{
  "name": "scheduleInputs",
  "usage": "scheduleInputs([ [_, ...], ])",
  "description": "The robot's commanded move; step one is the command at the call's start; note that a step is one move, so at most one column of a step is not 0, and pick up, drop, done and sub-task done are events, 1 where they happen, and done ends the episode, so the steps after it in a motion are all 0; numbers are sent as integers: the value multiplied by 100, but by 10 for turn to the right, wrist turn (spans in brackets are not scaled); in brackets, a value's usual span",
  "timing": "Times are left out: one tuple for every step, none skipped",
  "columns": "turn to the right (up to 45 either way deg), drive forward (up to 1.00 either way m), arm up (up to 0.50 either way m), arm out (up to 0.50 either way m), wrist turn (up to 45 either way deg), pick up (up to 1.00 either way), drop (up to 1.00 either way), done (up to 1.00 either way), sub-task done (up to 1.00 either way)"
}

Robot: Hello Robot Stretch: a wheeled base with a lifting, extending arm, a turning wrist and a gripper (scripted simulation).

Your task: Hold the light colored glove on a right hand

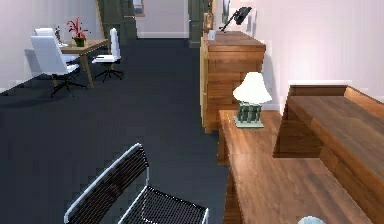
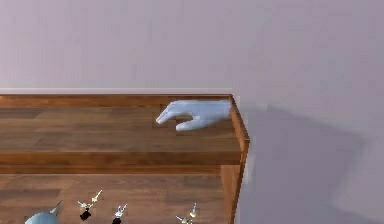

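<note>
A wooden counter [image 1: 265, 180] runs along the wall, carrying a raised shelf [image 2: 90, 125] and a white-shaded lamp [image 1: 251, 95]. The light-coloured glove [image 2: 195, 114] lies on the shelf's top, near its end at the arm side view's right. The end effector's state cannot be determined.

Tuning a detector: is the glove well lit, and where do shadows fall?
Arm side view: the pale glove is evenly lit, clear against the dark wood shelf; a grey shadow lies on the wall right of it. Forward view: the lamp glows white.
</note>
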Motion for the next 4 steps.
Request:
scheduleInputs([
  [0,0,50,0,0,0,0,0,0],
  [0,0,38,0,0,0,0,0,0],
  [0,0,0,22,0,0,0,0,0],
  [0,0,0,0,450,0,0,0,0],
])
